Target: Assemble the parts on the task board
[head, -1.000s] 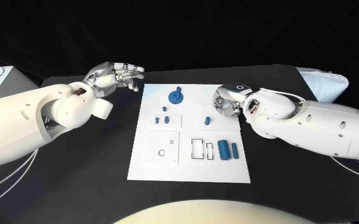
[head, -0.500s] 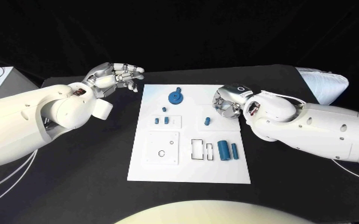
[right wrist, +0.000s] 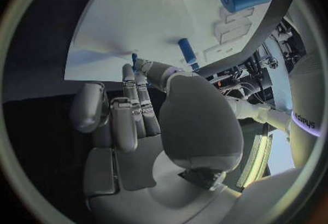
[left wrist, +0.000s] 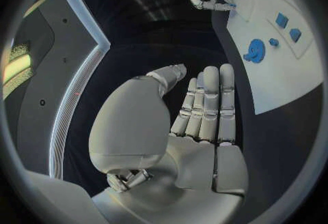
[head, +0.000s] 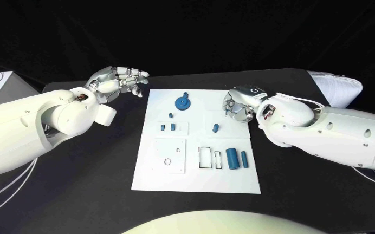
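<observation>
silver left hand (head: 117,82) off task board (head: 198,175), fingers loosely apart, empty; right hand (head: 237,109) curled, empty.

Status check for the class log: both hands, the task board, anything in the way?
Left hand open, off the board's far left corner. Right hand empty, fingers curled at the task board right edge. Blue parts lying loose, unassembled. Nothing in the way.

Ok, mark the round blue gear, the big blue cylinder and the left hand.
round blue gear (head: 183,102), head view, on its disc face.
big blue cylinder (head: 232,157), head view, middle of its side.
left hand (head: 117,81), head view, back of the hand.
</observation>
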Motion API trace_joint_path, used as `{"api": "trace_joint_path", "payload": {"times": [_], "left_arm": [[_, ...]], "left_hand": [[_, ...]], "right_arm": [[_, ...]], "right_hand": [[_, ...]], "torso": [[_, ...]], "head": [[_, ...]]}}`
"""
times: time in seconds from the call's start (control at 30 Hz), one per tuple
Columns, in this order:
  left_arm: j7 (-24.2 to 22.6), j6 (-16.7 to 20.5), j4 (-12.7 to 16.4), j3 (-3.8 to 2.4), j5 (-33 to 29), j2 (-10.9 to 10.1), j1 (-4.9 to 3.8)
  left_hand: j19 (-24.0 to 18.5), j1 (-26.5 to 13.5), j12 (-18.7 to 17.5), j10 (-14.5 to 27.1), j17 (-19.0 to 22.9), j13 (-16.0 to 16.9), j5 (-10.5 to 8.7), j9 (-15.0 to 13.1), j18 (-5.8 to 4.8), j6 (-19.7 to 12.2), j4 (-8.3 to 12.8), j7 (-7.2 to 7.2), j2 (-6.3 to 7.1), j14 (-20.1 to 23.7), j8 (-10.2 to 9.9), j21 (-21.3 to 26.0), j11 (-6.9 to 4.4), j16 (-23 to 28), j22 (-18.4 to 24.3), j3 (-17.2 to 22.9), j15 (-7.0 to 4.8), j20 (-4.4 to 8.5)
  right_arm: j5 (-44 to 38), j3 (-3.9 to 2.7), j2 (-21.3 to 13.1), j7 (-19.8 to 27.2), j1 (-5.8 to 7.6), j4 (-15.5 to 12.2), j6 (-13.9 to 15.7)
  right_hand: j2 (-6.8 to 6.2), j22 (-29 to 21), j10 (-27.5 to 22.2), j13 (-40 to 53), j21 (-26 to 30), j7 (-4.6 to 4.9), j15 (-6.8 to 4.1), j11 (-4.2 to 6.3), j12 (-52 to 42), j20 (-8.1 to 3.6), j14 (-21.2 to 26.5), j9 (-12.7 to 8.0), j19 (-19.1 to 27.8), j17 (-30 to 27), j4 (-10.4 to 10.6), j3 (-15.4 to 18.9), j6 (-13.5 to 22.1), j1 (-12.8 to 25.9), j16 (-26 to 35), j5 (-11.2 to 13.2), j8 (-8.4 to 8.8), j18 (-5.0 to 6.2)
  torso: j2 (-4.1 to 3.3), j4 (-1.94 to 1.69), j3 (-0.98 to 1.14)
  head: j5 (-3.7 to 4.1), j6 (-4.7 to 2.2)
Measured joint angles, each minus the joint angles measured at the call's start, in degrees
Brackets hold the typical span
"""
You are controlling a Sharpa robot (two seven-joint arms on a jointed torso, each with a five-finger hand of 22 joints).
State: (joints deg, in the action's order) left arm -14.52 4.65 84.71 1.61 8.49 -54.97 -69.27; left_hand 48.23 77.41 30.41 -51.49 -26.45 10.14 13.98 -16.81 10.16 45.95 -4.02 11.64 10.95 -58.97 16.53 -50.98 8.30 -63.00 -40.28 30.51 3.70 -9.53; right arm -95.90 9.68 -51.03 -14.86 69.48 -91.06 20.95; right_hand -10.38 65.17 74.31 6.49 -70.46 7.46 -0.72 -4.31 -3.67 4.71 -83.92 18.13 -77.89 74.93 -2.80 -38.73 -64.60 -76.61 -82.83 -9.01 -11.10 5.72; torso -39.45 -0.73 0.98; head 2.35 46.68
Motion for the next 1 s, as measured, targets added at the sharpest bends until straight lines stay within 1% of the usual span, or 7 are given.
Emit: {"api": "trace_joint_path", "payload": {"times": [0.23, 0.47, 0.67, 0.83, 0.87, 0.9, 1.0], "left_arm": [[0.0, 0.0, -0.2, 0.0, 0.0, 0.0, 0.0], [0.0, 0.0, -0.3, 0.0, 0.0, 0.0, 0.0], [0.0, 0.0, -0.2, 0.0, 0.0, 0.1, 0.02], [0.0, 0.0, -0.1, 0.0, 0.0, 0.3, 0.08], [0.0, 0.0, -0.1, 0.0, 0.0, 0.3, 0.08], [0.0, 0.0, -0.1, 0.01, 0.0, 0.4, 0.09], [0.0, 0.0, 0.0, 0.01, 0.0, 0.5, 0.11]], "left_hand": [[0.0, 0.0, 0.0, 0.0, 0.0, 0.0, 0.0, 0.0, 0.0, 0.0, 0.0, 0.0, 0.0, -0.2, 0.2, 0.0, 0.0, 0.0, 0.0, 0.0, 0.18, 0.0], [0.0, 0.0, 0.0, 0.0, 0.0, 0.0, 0.0, 0.1, 0.0, 0.0, 0.0, 0.0, 0.0, -0.2, 0.2, 0.0, 0.0, 0.0, 0.0, 0.0, 0.2, 0.0], [0.0, 0.0, 0.0, 0.0, 0.0, 0.0, 0.0, 0.1, 0.0, 0.0, 0.0, 0.0, 0.0, -0.2, 0.2, 0.0, 0.0, 0.0, 0.0, 0.0, 0.2, 0.0], [0.0, 0.0, 0.0, 0.0, 0.0, 0.0, 0.0, 0.1, 0.0, 0.0, 0.0, 0.0, 0.0, -0.2, 0.2, 0.0, 0.0, 0.0, 0.0, 0.0, 0.2, 0.0], [0.0, 0.0, 0.0, 0.0, 0.0, 0.0, 0.0, 0.1, 0.0, 0.0, 0.0, 0.0, 0.0, -0.2, 0.2, 0.0, 0.0, 0.0, 0.0, 0.0, 0.2, 0.0], [0.0, 0.0, 0.0, 0.0, 0.0, 0.0, 0.0, 0.1, 0.0, 0.0, 0.0, 0.0, 0.0, -0.2, 0.2, 0.0, 0.0, 0.0, 0.0, 0.0, 0.2, 0.0], [0.0, 0.0, 0.0, 0.1, 0.0, 0.0, 0.0, 0.1, 0.0, -0.1, 0.1, 0.11, 0.0, -0.2, 0.2, 0.0, 0.06, 0.0, 0.0, -0.1, 0.2, 0.0]], "right_arm": [[0.7, -0.1, -1.5, 0.1, 0.82, -1.9, 0.8], [1.9, -0.17, -1.9, 0.5, 1.03, -5.5, 2.1], [3.0, -0.2, -1.0, 1.4, 0.95, -8.7, 3.5], [3.5, -0.2, 0.9, 2.2, 0.49, -10.5, 4.6], [3.6, -0.2, 1.1, 2.2, 0.46, -10.6, 4.6], [3.6, -0.21, 1.8, 2.4, 0.28, -10.8, 4.8], [3.6, -0.21, 3.1, 2.8, -0.17, -11.0, 5.1]], "right_hand": [[0.0, 0.2, 0.0, 0.0, -0.2, 0.01, 0.0, 0.0, 0.0, 0.0, 0.0, 0.0, 0.0, 0.0, 0.0, 0.0, 0.0, 0.0, 0.0, 0.0, -0.16, -0.02], [-0.01, 0.2, 0.0, 0.0, -0.2, 0.08, 0.0, 0.0, 0.0, 0.0, 0.0, 0.1, 0.0, 0.0, 0.0, 0.0, 0.1, 0.0, 0.0, 0.0, -0.16, -0.01], [0.0, 0.2, 0.0, -0.1, -0.2, 0.08, 0.0, 0.0, 0.2, 0.0, 0.0, 0.1, 0.0, 0.0, -0.1, -0.4, 0.1, 0.0, 0.0, 0.1, -0.14, -0.01], [0.16, 0.1, 0.0, -0.1, -0.2, 0.08, 0.0, 0.0, 0.2, 0.0, 0.0, 0.2, 0.0, 0.0, -0.1, -0.4, 0.1, 0.2, 0.0, -0.3, -0.13, -0.01], [0.16, 0.1, 0.0, -0.1, -0.2, 0.08, 0.0, 0.0, 0.3, 0.0, 0.0, 0.2, 0.0, 0.0, -0.1, -0.4, 0.1, 0.2, 0.0, -0.3, -0.13, -0.01], [0.17, 0.1, 0.0, -0.1, -0.2, 0.08, 0.0, 0.0, 0.3, 0.0, 0.0, 0.2, 0.0, 0.0, -0.1, -0.4, 0.1, 0.2, 0.0, -0.3, -0.12, -0.01], [0.23, 0.1, 0.0, -0.1, -0.2, 0.07, 0.0, 0.0, 0.2, 0.0, 0.0, 0.2, 0.0, 0.0, -0.1, -0.4, 0.1, 0.2, 0.0, -0.3, -0.08, -0.01]], "torso": [[0.02, 0.01, -0.04], [-0.01, -0.02, 0.0], [-0.04, -0.03, 0.0], [-0.05, -0.04, -0.04], [-0.04, -0.04, -0.04], [-0.04, -0.04, -0.08], [-0.04, -0.03, -0.11]], "head": [[-0.23, -0.09], [-0.48, -0.28], [-0.96, -0.41], [-1.81, -0.42], [-1.87, -0.41], [-2.25, -0.37], [-2.88, -0.28]]}}
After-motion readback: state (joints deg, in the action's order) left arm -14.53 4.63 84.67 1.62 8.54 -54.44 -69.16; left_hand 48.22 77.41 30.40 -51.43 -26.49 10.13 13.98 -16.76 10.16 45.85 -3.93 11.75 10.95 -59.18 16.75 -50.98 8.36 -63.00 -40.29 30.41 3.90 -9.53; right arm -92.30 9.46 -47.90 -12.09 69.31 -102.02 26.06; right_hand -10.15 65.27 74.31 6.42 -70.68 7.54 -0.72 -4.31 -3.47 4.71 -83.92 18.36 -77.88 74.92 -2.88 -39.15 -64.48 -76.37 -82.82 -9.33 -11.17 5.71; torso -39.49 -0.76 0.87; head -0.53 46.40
